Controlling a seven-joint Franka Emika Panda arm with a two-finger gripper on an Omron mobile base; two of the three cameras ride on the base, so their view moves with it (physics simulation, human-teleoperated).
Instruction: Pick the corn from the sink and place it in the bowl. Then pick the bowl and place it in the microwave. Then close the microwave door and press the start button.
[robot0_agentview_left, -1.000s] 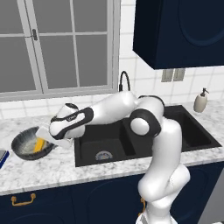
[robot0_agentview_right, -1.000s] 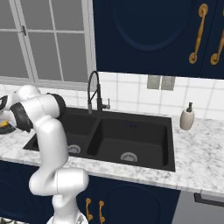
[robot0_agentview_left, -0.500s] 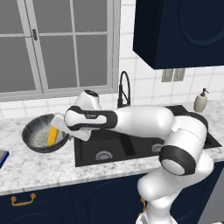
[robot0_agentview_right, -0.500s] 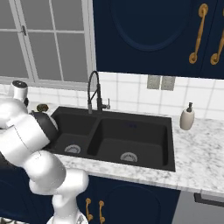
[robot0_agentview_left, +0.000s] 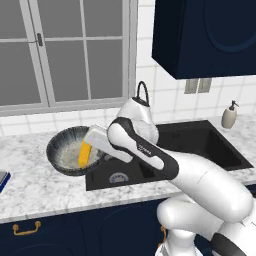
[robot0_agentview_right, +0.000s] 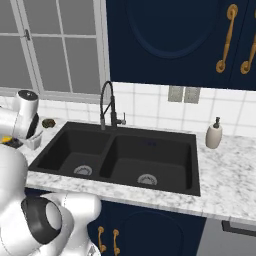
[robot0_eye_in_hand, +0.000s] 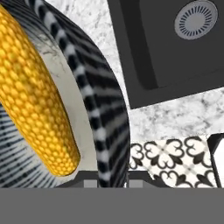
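Corn (robot0_agentview_left: 84, 154) is sitting inside the bowl (robot0_agentview_left: 62, 151), leaning against its pale inner wall at the 3 o'clock side. Your tool (robot0_agentview_left: 92, 148) is down at that same rim, fingers on the bowl's edge, though you can't tell from here how tightly they're closed. Bowl is held above the marble counter (robot0_agentview_left: 35, 187), just at 9 o'clock from the black sink (robot0_agentview_right: 120, 155).

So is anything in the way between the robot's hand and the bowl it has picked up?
No, nothing visible blocks it. The end effector sits right at the bowl rim, at the sink's left edge. The corn already lies inside the bowl, leaning against its wall.
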